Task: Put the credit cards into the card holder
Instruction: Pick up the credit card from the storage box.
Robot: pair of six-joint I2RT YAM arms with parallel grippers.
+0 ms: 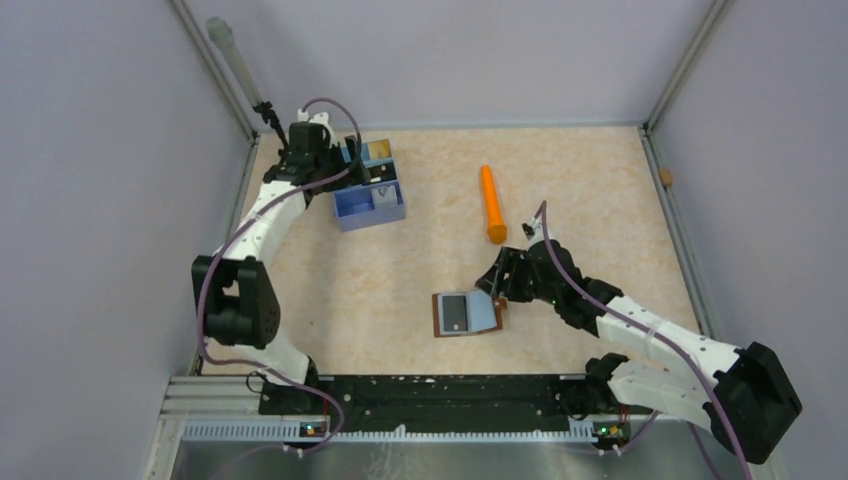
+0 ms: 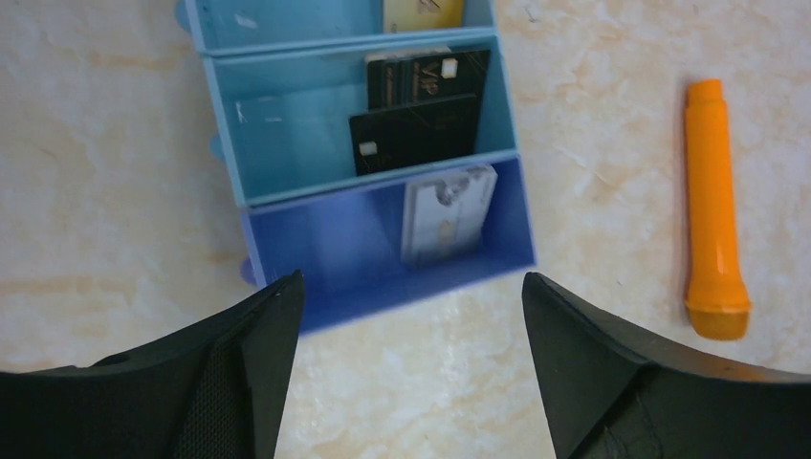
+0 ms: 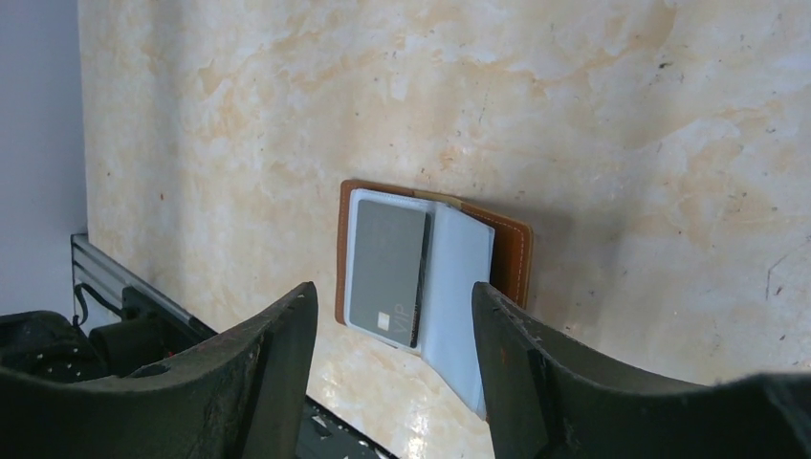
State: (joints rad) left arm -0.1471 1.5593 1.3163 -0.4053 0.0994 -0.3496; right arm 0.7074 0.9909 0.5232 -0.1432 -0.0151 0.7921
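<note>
The brown card holder (image 1: 467, 315) lies open on the table; in the right wrist view (image 3: 432, 266) a grey card (image 3: 386, 268) sits in its left sleeve. My right gripper (image 1: 497, 283) hovers open and empty just right of it. The blue tray (image 1: 366, 183) at the back left holds cards on edge: a tan-gold one (image 2: 422, 13) in the far slot, black ones (image 2: 418, 117) in the middle slot, a silvery one (image 2: 447, 212) in the near slot. My left gripper (image 1: 305, 150) is open and empty above the left part of the tray.
An orange marker (image 1: 491, 203) lies right of the tray, also in the left wrist view (image 2: 713, 208). Frame posts and grey walls enclose the table. The black rail (image 1: 420, 398) runs along the near edge.
</note>
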